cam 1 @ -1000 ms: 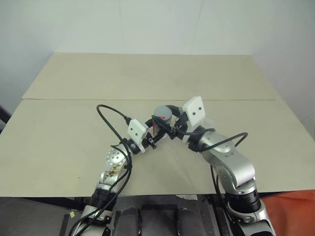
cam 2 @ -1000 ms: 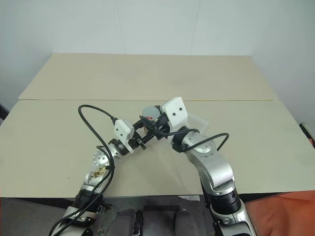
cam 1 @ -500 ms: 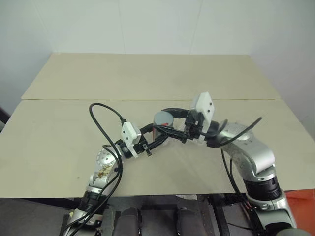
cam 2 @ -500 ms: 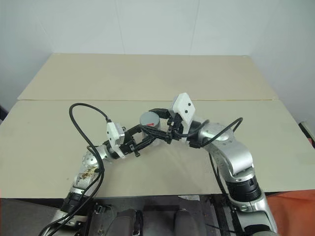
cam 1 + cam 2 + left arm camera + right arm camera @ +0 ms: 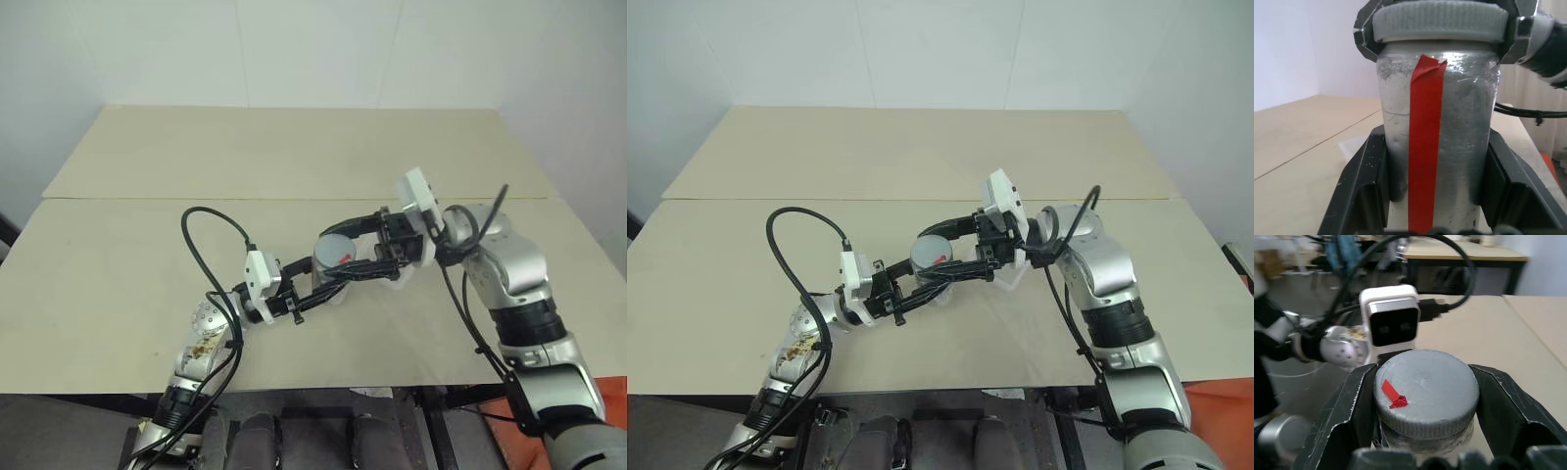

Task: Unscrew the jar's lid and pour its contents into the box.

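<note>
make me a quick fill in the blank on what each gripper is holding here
The left gripper is shut on the ____.
The right gripper is shut on the ____.
The tape strip down the jar's side is ____.
The lid is ____ in colour.

Missing: jar, lid, red, grey

The jar (image 5: 1437, 132) has silvery, frosted grey sides, with a bright red strip of tape running up its length between the black fingers (image 5: 1359, 188) of the left hand (image 5: 328, 279). The lid (image 5: 1425, 391) is plain matte grey with a ribbed edge, and a small red tape scrap sits on its top, between the scuffed black fingers (image 5: 1337, 431) of the right hand (image 5: 358, 245). Both hands carry white camera blocks, and black cables loop from the silver arms. The counter (image 5: 118, 255) under them is pale beige. The box (image 5: 1004, 279), just below the right hand, is clear and colourless.
</note>
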Available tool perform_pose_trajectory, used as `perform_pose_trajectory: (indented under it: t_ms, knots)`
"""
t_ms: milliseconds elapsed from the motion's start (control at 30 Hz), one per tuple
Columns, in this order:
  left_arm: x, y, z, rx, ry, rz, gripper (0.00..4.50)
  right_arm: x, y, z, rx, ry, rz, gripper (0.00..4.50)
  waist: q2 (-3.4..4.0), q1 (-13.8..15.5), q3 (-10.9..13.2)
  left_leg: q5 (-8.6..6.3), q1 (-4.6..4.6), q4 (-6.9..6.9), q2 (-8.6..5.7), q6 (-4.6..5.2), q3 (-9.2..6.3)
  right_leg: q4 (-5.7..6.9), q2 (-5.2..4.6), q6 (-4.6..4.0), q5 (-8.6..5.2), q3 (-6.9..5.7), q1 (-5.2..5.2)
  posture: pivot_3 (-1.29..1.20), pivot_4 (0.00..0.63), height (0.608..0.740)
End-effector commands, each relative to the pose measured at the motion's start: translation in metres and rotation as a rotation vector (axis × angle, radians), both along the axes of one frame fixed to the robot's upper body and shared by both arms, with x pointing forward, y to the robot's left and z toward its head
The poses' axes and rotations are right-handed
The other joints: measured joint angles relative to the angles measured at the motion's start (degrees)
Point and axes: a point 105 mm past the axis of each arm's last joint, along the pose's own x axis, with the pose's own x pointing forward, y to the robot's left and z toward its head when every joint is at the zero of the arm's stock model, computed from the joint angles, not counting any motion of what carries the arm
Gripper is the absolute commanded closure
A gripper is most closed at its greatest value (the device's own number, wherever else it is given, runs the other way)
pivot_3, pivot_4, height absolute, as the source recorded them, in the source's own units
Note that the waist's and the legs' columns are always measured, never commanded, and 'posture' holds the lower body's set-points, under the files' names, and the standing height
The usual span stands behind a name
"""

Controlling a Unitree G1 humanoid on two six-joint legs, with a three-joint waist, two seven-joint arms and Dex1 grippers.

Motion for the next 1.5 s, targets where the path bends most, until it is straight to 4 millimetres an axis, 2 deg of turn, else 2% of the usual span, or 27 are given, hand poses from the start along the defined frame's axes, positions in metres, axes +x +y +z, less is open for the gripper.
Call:
perform_pose_trajectory:
  t_ms: [33, 333, 500, 533, 700, 833, 967, 1167, 1300, 1500]
  knots:
    - [-0.002, 0.002, 0.014, -0.029, -0.049, 0.003, 2.53, -0.005, -0.001, 0.003, -0.02, -0.042, 0.126, 1.69, 0.0, 0.01, 0.0, 0.0, 0.0, 0.0, 0.0, 0.0, 0.0, 0.0, 0.0, 0.0, 0.0, 0.0, 0.0, 0.0, 0.15, 0.74]
    - [-0.001, -0.002, 0.013, -0.03, -0.05, 0.015, 2.53, 0.003, -0.004, 0.0, -0.027, -0.084, 0.128, 1.69, 0.01, 0.03, 0.0, 0.0, 0.0, 0.0, 0.0, 0.0, 0.0, 0.01, -0.03, -0.01, 0.01, 0.0, -0.01, 0.0, 0.15, 0.74]
    - [0.003, -0.001, 0.012, -0.032, -0.056, 0.042, 2.53, 0.004, -0.007, 0.003, 0.006, -0.091, 0.082, 0.12, 0.01, 0.07, 0.0, 0.0, 0.0, 0.0, 0.0, 0.0, 0.0, 0.01, -0.04, -0.01, 0.01, 0.0, 0.0, 0.0, 0.15, 0.74]
    - [0.003, -0.001, 0.011, -0.032, -0.055, 0.041, 2.53, 0.004, -0.009, 0.005, 0.015, -0.092, 0.071, 0.03, 0.01, 0.07, 0.0, 0.0, 0.0, 0.0, 0.0, 0.0, 0.0, 0.01, -0.04, -0.01, 0.01, 0.0, 0.0, 0.0, 0.15, 0.74]
    - [0.006, 0.0, 0.01, -0.031, -0.051, 0.046, 2.53, 0.004, -0.015, 0.01, 0.05, -0.12, -0.003, 0.03, 0.01, 0.08, 0.01, 0.0, 0.0, 0.0, 0.0, 0.0, 0.0, 0.01, -0.05, -0.02, 0.01, 0.0, -0.02, 0.0, 0.15, 0.74]
    - [0.009, 0.001, 0.007, -0.026, -0.048, 0.065, 2.53, 0.014, -0.023, 0.01, 0.108, -0.101, -0.175, 0.03, 0.01, 0.12, 0.01, 0.0, 0.0, -0.01, 0.0, 0.0, 0.0, 0.01, -0.06, -0.02, 0.01, 0.0, -0.01, 0.0, 0.15, 0.74]
    - [0.012, 0.002, 0.004, -0.019, -0.048, 0.083, 2.53, 0.004, -0.033, 0.002, 0.096, -0.124, -0.205, 0.03, 0.01, 0.27, 0.01, 0.0, -0.01, 0.0, -0.02, 0.0, 0.01, 0.01, -0.08, -0.02, 0.01, 0.0, -0.01, 0.0, 0.15, 0.74]
    - [0.03, 0.006, 0.0, 0.008, -0.064, 0.185, 2.53, 0.001, -0.042, 0.0, 0.092, -0.182, -0.404, 0.03, 0.01, 0.43, 0.01, 0.0, 0.0, 0.0, -0.02, 0.0, 0.0, 0.03, -0.07, -0.02, 0.01, 0.0, -0.01, 0.0, 0.15, 0.74]
    - [0.041, 0.004, 0.004, -0.014, -0.086, 0.268, 2.53, 0.003, -0.035, 0.008, 0.151, -0.259, -0.624, 0.03, 0.01, 0.52, 0.01, 0.0, -0.01, 0.0, -0.03, 0.0, 0.01, 0.02, -0.07, -0.01, 0.01, 0.01, -0.03, 0.0, 0.15, 0.74]
    - [0.048, 0.0, 0.007, -0.045, -0.098, 0.34, 2.53, -0.005, -0.011, 0.02, 0.288, -0.231, -0.832, 0.03, 0.01, 0.58, 0.01, 0.0, -0.03, 0.01, -0.03, -0.01, 0.01, 0.05, -0.06, -0.01, 0.01, 0.02, -0.05, 0.0, 0.15, 0.74]
